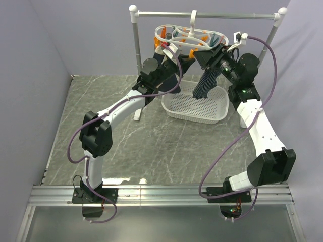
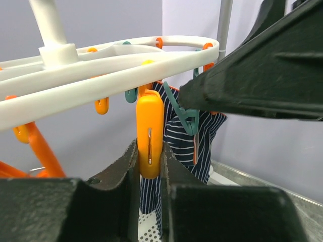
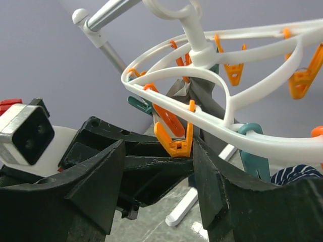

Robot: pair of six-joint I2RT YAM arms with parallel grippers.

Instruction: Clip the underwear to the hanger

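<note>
- My left fingers (image 2: pixel 150 154) are pinched in on an orange clothespin (image 2: pixel 150 126), one finger pressed to each side of it. Nothing else is in their hold.
- That pin dangles from the white hanger (image 2: pixel 116 63), whose loop runs straight above those fingers.
- Just beyond the pin, a navy pinstriped cloth (image 2: pixel 176 143) hangs from a teal clothespin (image 2: pixel 182 115), up and right of the left fingers.
- My right fingers (image 3: pixel 159 156) are spread wide and holding nothing. The same orange pin (image 3: pixel 174 141) hangs in the gap between them, close to the right-hand finger; I can't tell if it touches.
- The underwear (image 3: pixel 204 103) looks to be the dark fabric with a pale edge, hanging under the hanger's hub, above and beyond the right fingers. I can't tell which pin has it, if any.
- In the top view, both sets of fingers are up at the hanger under the grey rail (image 1: pixel 202 15), one on each side. The white basket (image 1: pixel 194 106) sits on the bench (image 1: pixel 126 146) below them.
</note>
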